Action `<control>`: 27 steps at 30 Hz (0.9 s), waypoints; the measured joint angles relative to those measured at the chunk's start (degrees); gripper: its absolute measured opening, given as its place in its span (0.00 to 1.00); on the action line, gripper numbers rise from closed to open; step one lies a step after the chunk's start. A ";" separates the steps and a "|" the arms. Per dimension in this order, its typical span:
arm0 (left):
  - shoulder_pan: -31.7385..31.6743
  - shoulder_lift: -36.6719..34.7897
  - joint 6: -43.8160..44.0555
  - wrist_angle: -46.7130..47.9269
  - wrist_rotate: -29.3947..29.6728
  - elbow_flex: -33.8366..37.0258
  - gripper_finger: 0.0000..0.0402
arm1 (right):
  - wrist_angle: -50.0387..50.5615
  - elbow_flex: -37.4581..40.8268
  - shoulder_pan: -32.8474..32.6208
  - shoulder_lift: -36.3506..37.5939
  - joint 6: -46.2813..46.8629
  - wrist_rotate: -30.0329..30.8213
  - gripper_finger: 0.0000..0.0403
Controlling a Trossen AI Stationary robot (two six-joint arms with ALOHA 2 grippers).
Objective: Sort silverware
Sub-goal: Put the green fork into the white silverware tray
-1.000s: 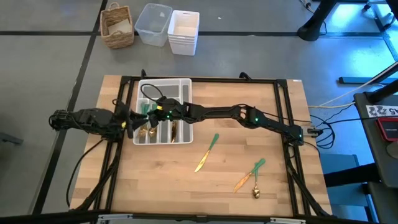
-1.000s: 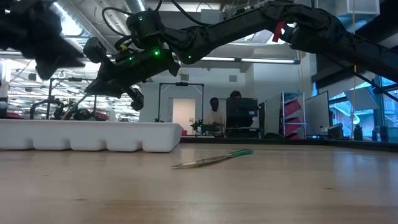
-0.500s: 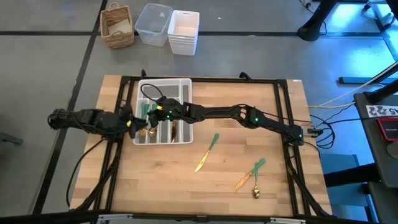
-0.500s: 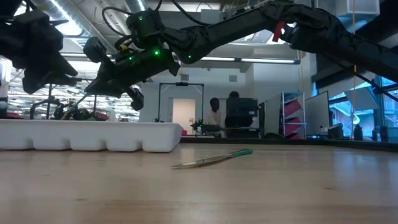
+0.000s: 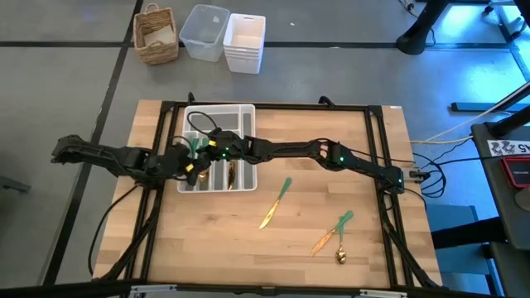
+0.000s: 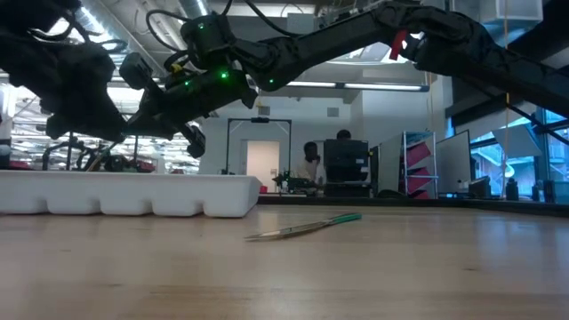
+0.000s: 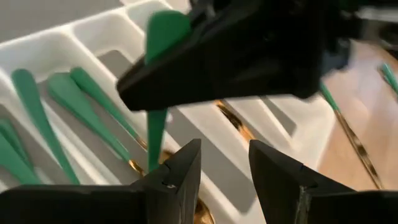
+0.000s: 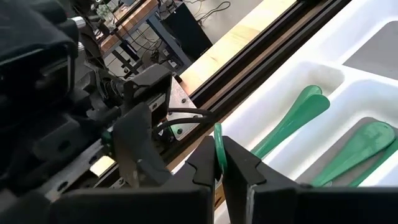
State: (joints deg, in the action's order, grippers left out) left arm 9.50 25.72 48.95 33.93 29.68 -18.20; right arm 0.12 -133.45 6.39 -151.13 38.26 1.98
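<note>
The white compartment tray (image 5: pixel 242 114) stands at the table's far left, with green-handled silverware (image 8: pixel 297 118) lying in its slots (image 7: pixel 38 118). My right gripper (image 5: pixel 202 150) hovers over the tray's left part, shut on one green-handled piece (image 8: pixel 217 148). My left gripper (image 7: pixel 225 163) stands open just to the left of it (image 5: pixel 194 168), with nothing between its fingers. A gold knife with a green handle (image 5: pixel 276 203) and two more pieces (image 5: pixel 334 232) lie flat on the bare wood to the right. The knife also shows in the low view (image 6: pixel 307 227). My right gripper pinches the piece's green handle (image 8: pixel 218 163) between its two fingers. The handle's broad free end (image 7: pixel 166 28) sticks out above the fingers, and the slim part (image 7: pixel 155 132) hangs below them over the tray. My left finger hides the piece's lower end.
Black frame rails (image 5: pixel 273 105) run around the tabletop. A wicker basket (image 5: pixel 156 35), a clear tub (image 5: pixel 204 31) and a stack of white bins (image 5: pixel 245 41) stand on the floor beyond the far edge. People (image 6: pixel 308 165) stand in the room behind. Bare wood lies near and right.
My left gripper has moved toward the tray and my right gripper, sinking a little and tipping farther down, its fingers still open. My right gripper has kept still with the green-handled piece.
</note>
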 joint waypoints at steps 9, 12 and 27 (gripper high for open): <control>0.04 9.24 9.94 -0.61 5.15 -0.02 0.32 | 0.04 0.00 0.01 0.00 0.17 0.08 0.04; 0.01 10.46 12.49 -0.56 7.01 -0.02 0.31 | 0.18 0.00 0.31 0.05 0.58 0.43 0.04; 0.00 10.54 13.91 0.29 8.54 -0.02 0.07 | 0.04 0.00 0.46 0.11 0.48 0.55 0.04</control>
State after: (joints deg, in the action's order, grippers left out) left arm 9.50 36.26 62.86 34.22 38.22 -18.22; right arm 0.16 -133.45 6.85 -151.02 38.74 2.52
